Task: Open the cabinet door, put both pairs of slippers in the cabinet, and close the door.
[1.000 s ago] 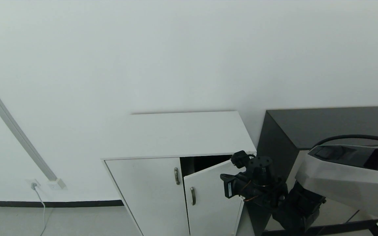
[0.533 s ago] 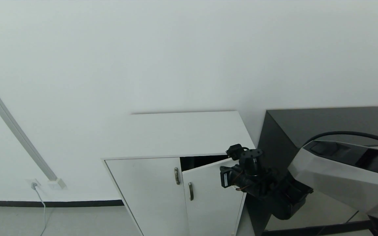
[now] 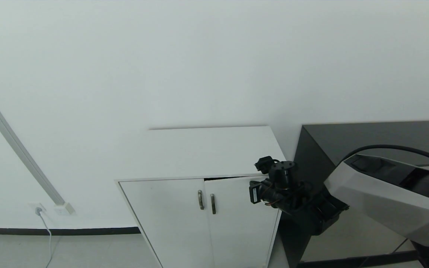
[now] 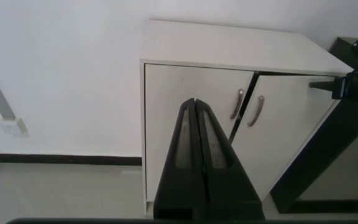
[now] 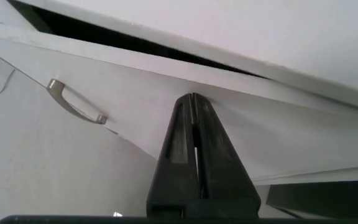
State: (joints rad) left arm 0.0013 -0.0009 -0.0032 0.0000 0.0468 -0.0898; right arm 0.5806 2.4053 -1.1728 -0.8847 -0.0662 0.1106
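- The right pincer (image 5: 193, 99), fingers pressed together, sets its tip against the upper face of the white cabinet (image 3: 207, 152)'s right door (image 3: 240, 219), well apart from the handle (image 3: 212, 203).
- The door, ajar a second ago, now sits nearly flush beside the left door (image 3: 166, 212), with a thin dark gap along its top.
- The left pincer (image 4: 194, 102), also pressed together, hangs in front of the cabinet.

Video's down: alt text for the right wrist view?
The shut right hand points at the white cabinet door, almost closed, with a thin dark gap along its edge. The door's metal handle sits clear of the hand.
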